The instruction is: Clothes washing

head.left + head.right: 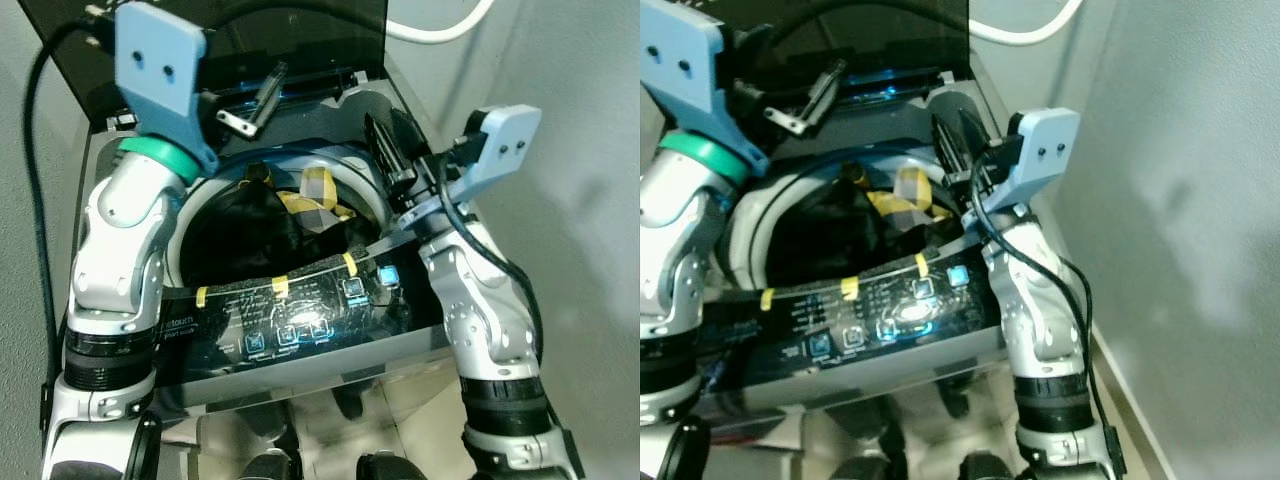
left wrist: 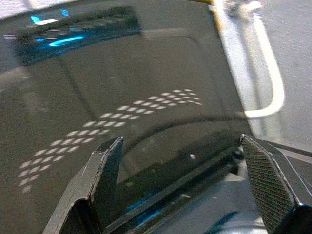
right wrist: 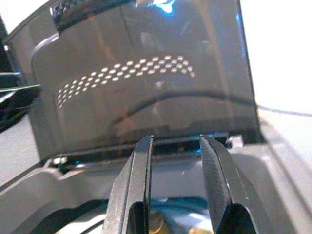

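A top-loading washing machine [image 1: 400, 345] stands before me with its dark glass lid [image 1: 300, 35] raised. Inside the drum lie a black garment [image 1: 245, 230] and a yellow-and-grey checked cloth [image 1: 318, 198]. My left gripper [image 1: 255, 100] is held high over the drum's back edge, close to the lid; its fingers [image 2: 105, 170] are spread wide and open with nothing between them. At the drum's right rim my right gripper [image 1: 392, 150] points toward the lid, and its fingers [image 3: 141, 185] stand a little apart, holding nothing.
The front control panel [image 1: 300, 325] has lit blue buttons and strips of yellow tape. A white hose [image 1: 440, 32] loops on the wall behind the machine. Grey walls close in at left and right. My feet [image 1: 270, 465] show below the machine's front.
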Tool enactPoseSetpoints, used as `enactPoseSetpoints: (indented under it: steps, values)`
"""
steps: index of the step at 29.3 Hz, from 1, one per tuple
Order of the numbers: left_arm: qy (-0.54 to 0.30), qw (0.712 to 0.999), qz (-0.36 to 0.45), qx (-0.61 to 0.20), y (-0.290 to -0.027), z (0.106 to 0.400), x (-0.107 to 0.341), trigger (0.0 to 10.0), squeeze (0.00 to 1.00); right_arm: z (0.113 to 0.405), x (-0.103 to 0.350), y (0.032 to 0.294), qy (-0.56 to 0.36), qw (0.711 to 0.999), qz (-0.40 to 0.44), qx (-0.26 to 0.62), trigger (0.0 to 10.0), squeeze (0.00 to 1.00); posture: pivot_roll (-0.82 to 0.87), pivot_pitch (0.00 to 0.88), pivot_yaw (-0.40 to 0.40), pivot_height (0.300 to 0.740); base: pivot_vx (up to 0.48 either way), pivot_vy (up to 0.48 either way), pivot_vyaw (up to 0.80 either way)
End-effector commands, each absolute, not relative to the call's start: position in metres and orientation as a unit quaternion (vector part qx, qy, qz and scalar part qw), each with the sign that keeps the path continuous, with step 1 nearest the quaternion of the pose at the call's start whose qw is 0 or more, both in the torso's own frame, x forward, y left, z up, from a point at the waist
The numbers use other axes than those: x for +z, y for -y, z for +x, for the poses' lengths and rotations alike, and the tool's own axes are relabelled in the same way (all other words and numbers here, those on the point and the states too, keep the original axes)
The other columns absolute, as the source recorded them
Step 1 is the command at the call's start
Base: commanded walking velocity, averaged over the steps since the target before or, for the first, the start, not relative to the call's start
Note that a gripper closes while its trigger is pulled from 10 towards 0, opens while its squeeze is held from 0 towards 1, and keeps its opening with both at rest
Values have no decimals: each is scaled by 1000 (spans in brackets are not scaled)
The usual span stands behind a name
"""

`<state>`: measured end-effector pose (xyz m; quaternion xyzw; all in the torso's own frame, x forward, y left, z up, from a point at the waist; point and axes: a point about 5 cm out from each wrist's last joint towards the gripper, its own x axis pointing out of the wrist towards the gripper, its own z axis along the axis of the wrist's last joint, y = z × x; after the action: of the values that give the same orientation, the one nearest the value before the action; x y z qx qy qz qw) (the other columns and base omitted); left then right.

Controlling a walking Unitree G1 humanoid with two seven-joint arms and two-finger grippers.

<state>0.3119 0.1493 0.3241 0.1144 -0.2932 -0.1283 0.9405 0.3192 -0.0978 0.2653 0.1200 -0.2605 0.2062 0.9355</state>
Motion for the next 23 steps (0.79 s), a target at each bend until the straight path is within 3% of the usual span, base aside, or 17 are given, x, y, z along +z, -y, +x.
enactPoseSetpoints:
  steps: [1, 13, 23]
  values:
    - [301, 942, 110, -100, -157, 309, 324, 10000, 0, 321, 267, 101, 267, 936, 121, 192, 10000, 0, 32, 0, 91, 740, 0, 0, 0]
    - [284, 952, 96, -59, -165, 309, 302, 10000, 0, 331, 277, 105, 282, 931, 129, 191, 10000, 0, 28, 0, 40, 740, 0, 0, 0]
    - [280, 954, 99, -34, -174, 312, 294, 10000, 0, 334, 273, 89, 271, 922, 142, 236, 10000, 0, 32, 0, 23, 740, 0, 0, 0]
